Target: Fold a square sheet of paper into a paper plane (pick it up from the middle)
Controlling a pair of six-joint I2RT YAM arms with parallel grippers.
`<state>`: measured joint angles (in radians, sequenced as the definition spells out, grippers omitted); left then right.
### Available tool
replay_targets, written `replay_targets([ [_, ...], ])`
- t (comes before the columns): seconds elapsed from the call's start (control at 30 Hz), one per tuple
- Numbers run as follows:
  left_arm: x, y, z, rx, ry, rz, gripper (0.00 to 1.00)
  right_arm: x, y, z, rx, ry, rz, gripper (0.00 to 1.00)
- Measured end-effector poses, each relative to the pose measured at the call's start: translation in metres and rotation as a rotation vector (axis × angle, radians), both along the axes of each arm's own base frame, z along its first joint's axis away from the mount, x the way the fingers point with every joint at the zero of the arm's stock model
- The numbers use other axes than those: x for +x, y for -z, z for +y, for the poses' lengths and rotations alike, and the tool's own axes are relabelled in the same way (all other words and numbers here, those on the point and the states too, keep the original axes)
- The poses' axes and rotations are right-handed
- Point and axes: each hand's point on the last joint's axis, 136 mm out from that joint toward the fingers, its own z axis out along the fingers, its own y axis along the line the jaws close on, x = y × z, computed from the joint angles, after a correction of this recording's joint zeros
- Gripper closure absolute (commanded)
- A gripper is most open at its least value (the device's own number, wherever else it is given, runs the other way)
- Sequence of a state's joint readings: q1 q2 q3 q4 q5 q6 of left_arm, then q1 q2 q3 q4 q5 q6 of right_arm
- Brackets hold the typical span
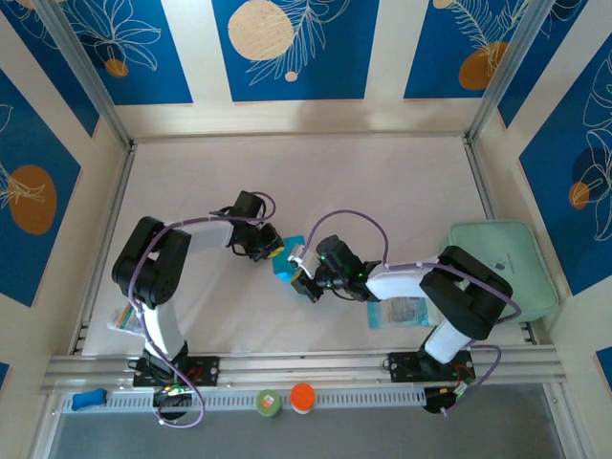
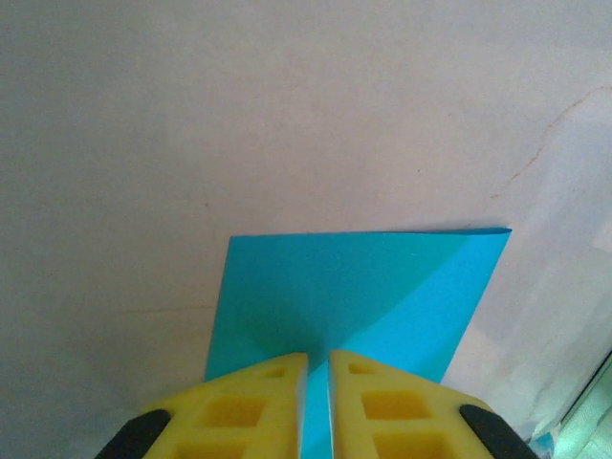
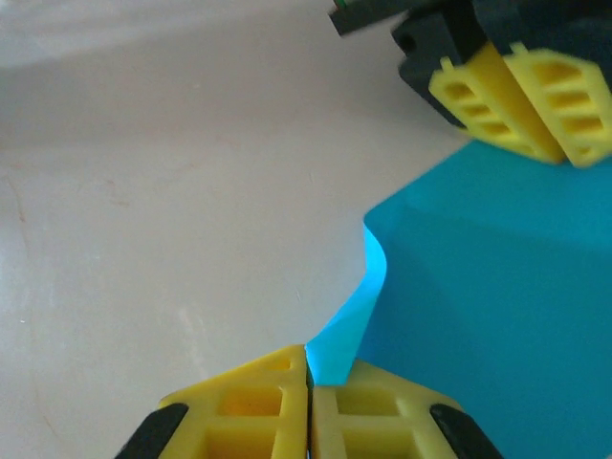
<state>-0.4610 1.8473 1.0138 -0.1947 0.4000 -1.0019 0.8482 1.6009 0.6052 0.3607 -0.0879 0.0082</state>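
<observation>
top external, left gripper (image 1: pixel 272 251): sat at the frame's centre, tips on the upper-left side of the cyan sheet of paper (image 1: pixel 285 271); its jaw state could not be told from there.
top external, right gripper (image 1: pixel 302 277): met the sheet from the lower right; the mint-green pad (image 1: pixel 502 273) lay well apart at the right edge.
left wrist, jaws: the yellow fingers (image 2: pixel 258 406) were pressed nearly together at bottom centre, pressing down on the sheet.
left wrist, sheet: it spread across the lower middle of the frame (image 2: pixel 354 292), with a diagonal line toward its right corner, possibly a fold.
right wrist, jaws: they were pressed together at bottom centre (image 3: pixel 311 406), pinching a curled edge of the sheet (image 3: pixel 497 287).
right wrist, other arm: the left gripper (image 3: pixel 516 100) held the sheet down at upper right.
step: likely an early fold, the right gripper holding an edge and the left pressing the sheet down.
next move: it called for one gripper carrying its edge over while the other anchored, so the edges met squarely.
</observation>
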Motion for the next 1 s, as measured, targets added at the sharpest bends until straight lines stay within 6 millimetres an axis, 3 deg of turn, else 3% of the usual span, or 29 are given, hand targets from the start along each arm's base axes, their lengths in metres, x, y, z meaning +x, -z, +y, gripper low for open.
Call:
replay_targets([
  [0.57, 0.0, 0.0, 0.0, 0.001, 0.006, -0.004, 0.84, -0.008, 0.014, -0.016, -0.067, 0.066, 0.116, 0.77],
  [0.8, 0.0, 0.0, -0.001, -0.001, 0.007, -0.007, 0.84, 0.001, -0.001, -0.006, -0.041, 0.086, 0.123, 0.74],
  [1.0, 0.001, 0.0, -0.001, -0.002, 0.007, -0.008, 0.84, 0.007, -0.008, 0.001, -0.034, 0.109, 0.137, 0.78],
])
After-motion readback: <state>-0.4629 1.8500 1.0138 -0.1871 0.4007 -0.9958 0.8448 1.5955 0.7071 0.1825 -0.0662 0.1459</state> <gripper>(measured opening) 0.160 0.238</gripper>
